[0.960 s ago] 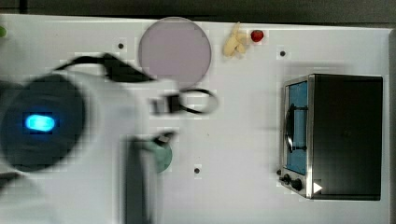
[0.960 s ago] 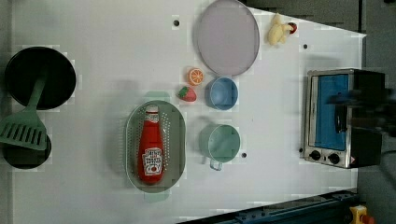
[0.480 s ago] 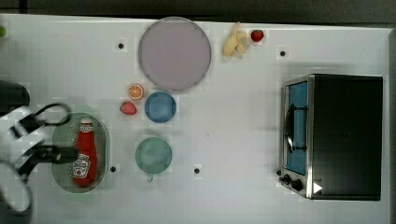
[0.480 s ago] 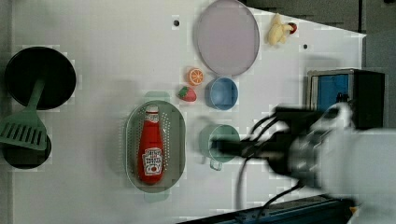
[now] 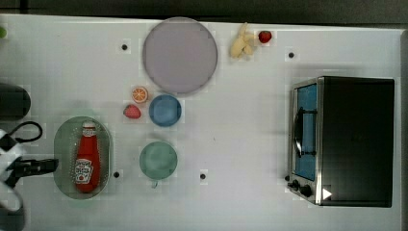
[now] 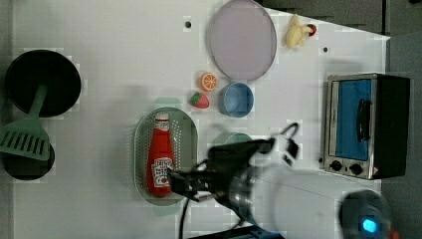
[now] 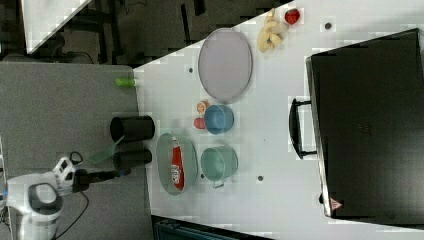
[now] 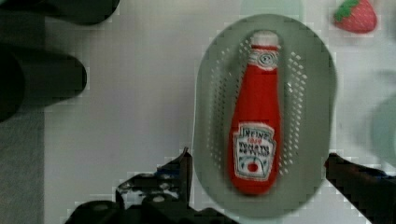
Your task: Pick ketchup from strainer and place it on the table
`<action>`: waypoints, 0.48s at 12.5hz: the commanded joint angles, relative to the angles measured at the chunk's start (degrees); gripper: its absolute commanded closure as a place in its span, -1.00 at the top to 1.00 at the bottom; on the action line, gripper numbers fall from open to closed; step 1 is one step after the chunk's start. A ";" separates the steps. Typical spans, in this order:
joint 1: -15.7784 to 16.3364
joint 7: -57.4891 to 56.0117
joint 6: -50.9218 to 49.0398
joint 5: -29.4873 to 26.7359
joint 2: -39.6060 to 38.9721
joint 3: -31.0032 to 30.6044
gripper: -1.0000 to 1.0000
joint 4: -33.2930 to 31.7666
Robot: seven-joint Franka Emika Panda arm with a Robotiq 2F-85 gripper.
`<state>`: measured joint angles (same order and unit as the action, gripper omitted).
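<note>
Seen from the wrist camera, the gripper (image 8: 257, 161) hangs with its two dark fingers (image 8: 180, 170) spread wide, one on either side of the strainer (image 8: 212, 116), gripping nothing. The ketchup (image 8: 256, 121) lies flat inside the pale green strainer, white cap toward the strawberry (image 8: 356, 15); its white label reads "HEINZ" above "TOMATO KETCHUP".

In the top view, the strainer (image 5: 62, 144) sits at the lower left of the frame on the white table (image 5: 240, 120), the ketchup (image 5: 86, 161) its only contents, with the gripper (image 5: 45, 166) at its left edge. Just right stand a green cup (image 5: 158, 160) and a blue cup (image 5: 165, 110); no contents can be made out in either. Beside the blue cup lie the strawberry (image 5: 132, 111) and an orange slice (image 5: 139, 94). Farther up rests a bare grey plate (image 5: 179, 55), then a banana (image 5: 240, 44) and a second strawberry (image 5: 264, 36). A toaster oven (image 5: 344, 139) fills the right side.

The left view adds a black pot (image 6: 42, 82) and a green spatula (image 6: 25, 139) at the frame's left edge.
</note>
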<state>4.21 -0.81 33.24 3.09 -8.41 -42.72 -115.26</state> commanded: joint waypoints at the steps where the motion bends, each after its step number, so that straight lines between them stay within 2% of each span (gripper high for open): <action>1: -1.11 8.17 6.14 3.29 -4.44 0.87 1.00 -6.20; 6: -0.44 13.92 17.34 10.74 -13.95 1.53 1.00 -9.44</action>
<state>4.06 8.15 49.52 12.52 -24.33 -40.59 -125.22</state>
